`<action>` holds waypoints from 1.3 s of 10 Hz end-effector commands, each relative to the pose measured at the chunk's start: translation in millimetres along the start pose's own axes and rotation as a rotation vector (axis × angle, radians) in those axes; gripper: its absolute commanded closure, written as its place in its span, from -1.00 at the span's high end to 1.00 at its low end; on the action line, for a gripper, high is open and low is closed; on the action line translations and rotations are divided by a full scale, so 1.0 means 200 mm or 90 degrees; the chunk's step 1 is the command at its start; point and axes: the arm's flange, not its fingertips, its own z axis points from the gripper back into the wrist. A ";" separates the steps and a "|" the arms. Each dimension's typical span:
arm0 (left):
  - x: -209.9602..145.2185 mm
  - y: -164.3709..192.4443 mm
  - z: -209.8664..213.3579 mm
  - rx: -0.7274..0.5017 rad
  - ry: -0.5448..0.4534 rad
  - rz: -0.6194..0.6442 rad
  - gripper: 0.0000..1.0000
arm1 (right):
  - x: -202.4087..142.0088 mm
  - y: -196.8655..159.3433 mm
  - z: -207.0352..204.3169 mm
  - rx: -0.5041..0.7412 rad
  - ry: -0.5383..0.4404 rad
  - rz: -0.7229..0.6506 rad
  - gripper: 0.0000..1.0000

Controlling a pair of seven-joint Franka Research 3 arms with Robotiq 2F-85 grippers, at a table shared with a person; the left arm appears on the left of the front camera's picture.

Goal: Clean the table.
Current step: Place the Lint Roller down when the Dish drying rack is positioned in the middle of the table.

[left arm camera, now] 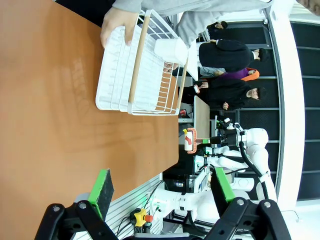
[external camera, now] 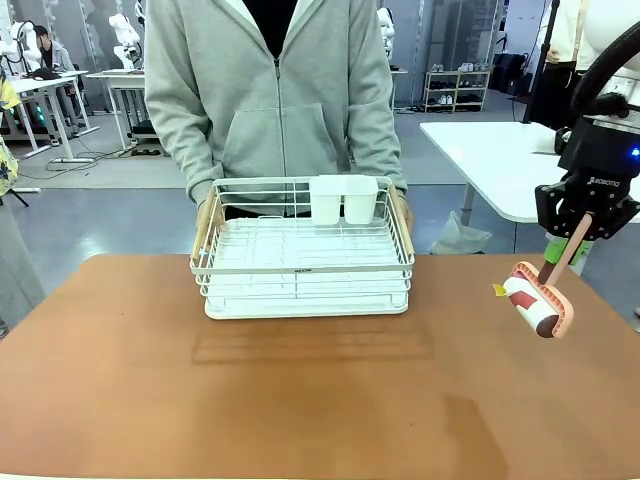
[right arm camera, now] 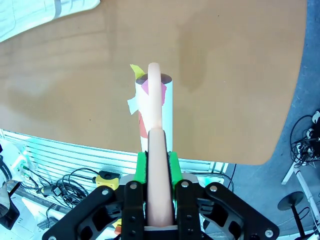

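table: the large reddish-brown matte table (external camera: 300, 400) with rounded corners fills the near ground; most of its top lies bare, which suits a cleaning pass.
rack: a white wire dish rack (external camera: 303, 260) with pale wooden handles and two white plastic cups (external camera: 343, 198) hung on its far rail sits at the far middle of the table.
person: stands at the far edge in a grey zip hoodie (external camera: 275, 90); a hand (left arm camera: 117, 25) grips the rack's end, seemingly to lift it or steady it so the surface can be reached.
right gripper: the right gripper (right arm camera: 155, 167) is clamped tight on the pale pink handle of a lint roller (external camera: 540, 300), green pads pressed to either side of it.
roller: its white roll with a red print and a yellow tab hangs head-down over the table's right side, above the top and not touching it, tilted as if poised to be lowered and rolled.
left gripper: the left gripper (left arm camera: 162, 187) has its jaws spread wide with nothing between them, held above the table's near-left edge, out of the way.
stage: judged early; the roller has not yet met the surface.
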 end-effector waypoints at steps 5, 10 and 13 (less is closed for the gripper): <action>0.00 0.00 0.01 -0.007 -0.004 -0.007 1.00 | 0.01 0.01 0.02 -0.001 0.006 0.002 -0.58; 0.00 0.00 0.01 -0.007 -0.004 -0.007 1.00 | 0.01 0.01 0.02 -0.001 0.006 0.002 -0.58; 0.00 0.00 0.01 -0.007 -0.004 -0.007 1.00 | 0.01 0.01 0.02 -0.001 0.006 0.002 -0.58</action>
